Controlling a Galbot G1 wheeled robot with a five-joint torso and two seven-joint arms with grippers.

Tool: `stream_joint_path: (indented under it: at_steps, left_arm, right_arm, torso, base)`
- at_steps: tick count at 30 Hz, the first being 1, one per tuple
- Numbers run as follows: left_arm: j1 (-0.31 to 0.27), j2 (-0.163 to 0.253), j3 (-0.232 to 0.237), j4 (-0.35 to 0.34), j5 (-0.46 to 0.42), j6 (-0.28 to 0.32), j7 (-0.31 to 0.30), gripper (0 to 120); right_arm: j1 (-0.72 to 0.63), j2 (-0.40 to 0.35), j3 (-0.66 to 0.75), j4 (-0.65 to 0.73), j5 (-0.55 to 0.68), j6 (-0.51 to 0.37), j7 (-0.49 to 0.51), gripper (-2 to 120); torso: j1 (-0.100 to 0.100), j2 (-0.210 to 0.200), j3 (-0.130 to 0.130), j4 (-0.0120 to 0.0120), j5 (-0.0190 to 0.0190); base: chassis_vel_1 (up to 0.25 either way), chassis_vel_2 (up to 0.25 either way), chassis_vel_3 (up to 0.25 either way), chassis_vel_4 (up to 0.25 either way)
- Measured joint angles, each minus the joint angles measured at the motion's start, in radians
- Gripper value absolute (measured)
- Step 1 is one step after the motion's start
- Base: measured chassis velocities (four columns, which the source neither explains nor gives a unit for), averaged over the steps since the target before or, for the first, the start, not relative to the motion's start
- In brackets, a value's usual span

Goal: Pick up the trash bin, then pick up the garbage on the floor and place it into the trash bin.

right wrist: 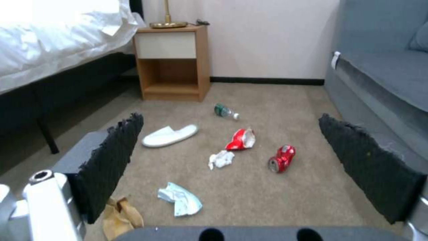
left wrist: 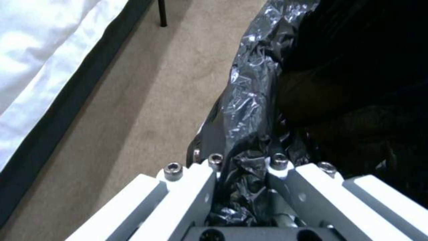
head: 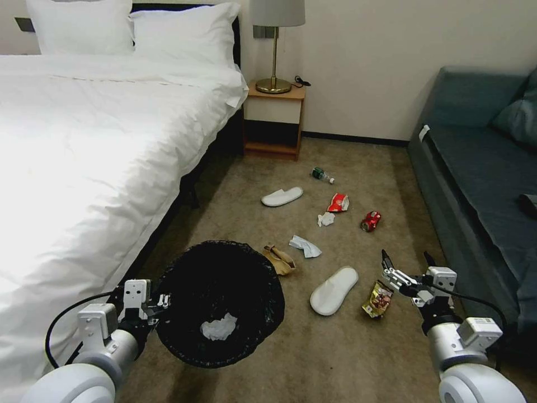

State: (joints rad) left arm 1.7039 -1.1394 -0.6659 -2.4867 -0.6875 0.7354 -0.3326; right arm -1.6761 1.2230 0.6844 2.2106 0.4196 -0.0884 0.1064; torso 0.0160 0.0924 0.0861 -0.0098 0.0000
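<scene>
Bin pickup was judged done; the litter-collecting step was in hand. The trash bin [head: 221, 302] was held off the carpet beside the bed [head: 84, 157] by the left hand [head: 159, 302], whose fingers were seen clamped tight on the bagged rim in the left wrist view (crinkled black liner pinched between them). One white tissue [head: 219, 328] was seen lying inside the bin.

The right hand [head: 404, 259] was held wide open and empty, above the floor near the colourful snack wrapper [head: 378, 299], touching nothing.

Garbage was scattered on the carpet: near slipper [head: 334, 290], tan paper bag [head: 279, 260], pale tissue [head: 305, 246], small white tissue [head: 326, 219], red wrapper [head: 338, 202], crushed red can [head: 371, 220], far slipper [head: 282, 196], green bottle [head: 322, 175].

Next move, as judged: the right hand would need to be lowered over a nearby piece and closed on it, the bin kept level.
</scene>
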Motion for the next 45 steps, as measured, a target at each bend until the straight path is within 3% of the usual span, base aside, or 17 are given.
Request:
stream_joint_path:
  at_steps: [30,45]
  left_arm:
    - [0.007,-0.020,-0.022,-0.014,0.010,0.000,-0.006,2]
    - [-0.018,-0.028,-0.072,-0.014,-0.029,0.000,-0.029,2]
  right_arm:
    - [-0.046,0.006,0.009,-0.009,0.005,0.008,-0.003,100]
    - [-0.158,-0.034,0.137,-0.137,0.039,0.034,-0.104,100]
  torso:
    - [0.000,0.000,0.000,0.0000,0.0002]
    - [0.000,0.000,0.000,0.0000,0.0000]
  base:
    - [-0.145,0.145,0.149,-0.145]
    - [-0.029,0.026,0.033,-0.027]
